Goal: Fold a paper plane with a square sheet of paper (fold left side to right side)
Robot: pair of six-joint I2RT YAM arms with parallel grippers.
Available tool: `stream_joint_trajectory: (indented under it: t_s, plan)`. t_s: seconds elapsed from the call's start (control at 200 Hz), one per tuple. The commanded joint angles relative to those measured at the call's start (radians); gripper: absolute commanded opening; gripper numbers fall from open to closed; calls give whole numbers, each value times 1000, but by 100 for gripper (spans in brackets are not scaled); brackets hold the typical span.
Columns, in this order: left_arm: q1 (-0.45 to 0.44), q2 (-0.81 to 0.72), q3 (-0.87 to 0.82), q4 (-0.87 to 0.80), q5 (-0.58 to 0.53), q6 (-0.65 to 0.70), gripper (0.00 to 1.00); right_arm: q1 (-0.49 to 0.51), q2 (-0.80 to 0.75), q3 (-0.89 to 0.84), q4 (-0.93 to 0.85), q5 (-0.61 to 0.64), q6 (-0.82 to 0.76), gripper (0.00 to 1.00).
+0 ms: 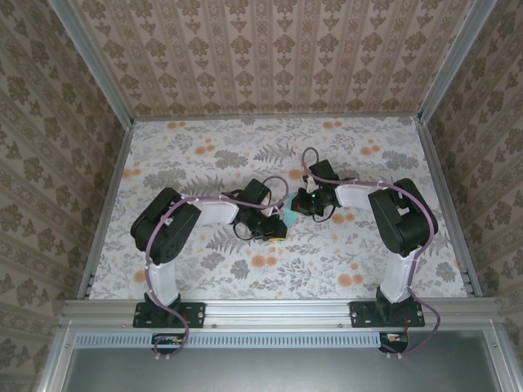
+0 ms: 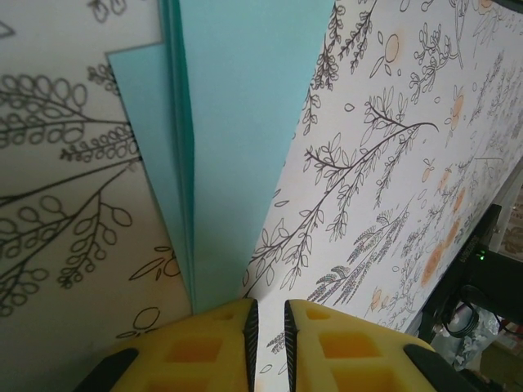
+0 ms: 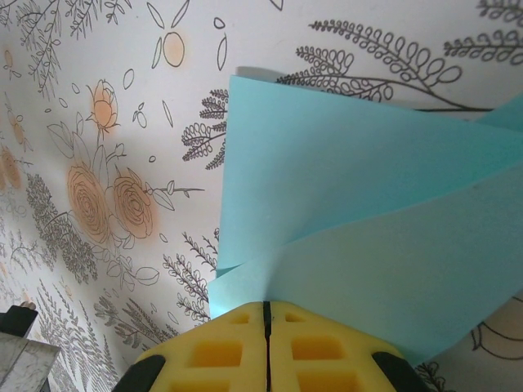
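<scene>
The light-turquoise paper (image 1: 292, 219) lies near the middle of the table (image 1: 204, 155). From the top external camera it is just a small patch between the two wrists, its shape hidden by them. The left wrist camera shows much more of the paper (image 2: 245, 122): it is folded into long overlapping layers with several stacked edges along its left side, narrowing toward the camera until its narrow end meets the tip of the left-hand yellow finger (image 2: 204, 343). The left gripper (image 2: 267, 309) has its fingers parted by a slim gap, where the flowered tablecloth shows and no paper. The right wrist camera sees the paper (image 3: 368, 204) from the other side, as broad slanting flaps, one crossing over another, the upper flap casting a shadow on the cloth. The right gripper (image 3: 266, 309) is clenched, its two yellow pads pressed together. The paper runs up to and past its tips, but I cannot tell whether a layer is pinched there. From above, the left gripper (image 1: 282, 230) sits just near-left of the paper and the right gripper (image 1: 301, 208) just far-right of it, both arms bent inward toward it
</scene>
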Motion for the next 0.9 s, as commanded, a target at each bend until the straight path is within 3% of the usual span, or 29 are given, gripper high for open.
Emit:
stream_joint_trajectory:
  t_s: [0.0, 0.475, 0.695, 0.895]
  plan:
    - [3, -4, -47, -58, -5, -12, 20, -10, 55, -16, -115, 81, -21, 8]
    - [15, -98, -171, -24, 23, -44, 19, -15, 58, -13, -120, 79, -27, 8]
    - [64, -161, -65, -58, 48, -14, 20, -15, 48, -14, -109, 68, -25, 8]
    - [52, -71, 50, -63, 64, 6, 21, -16, 45, -13, -105, 62, -21, 8]
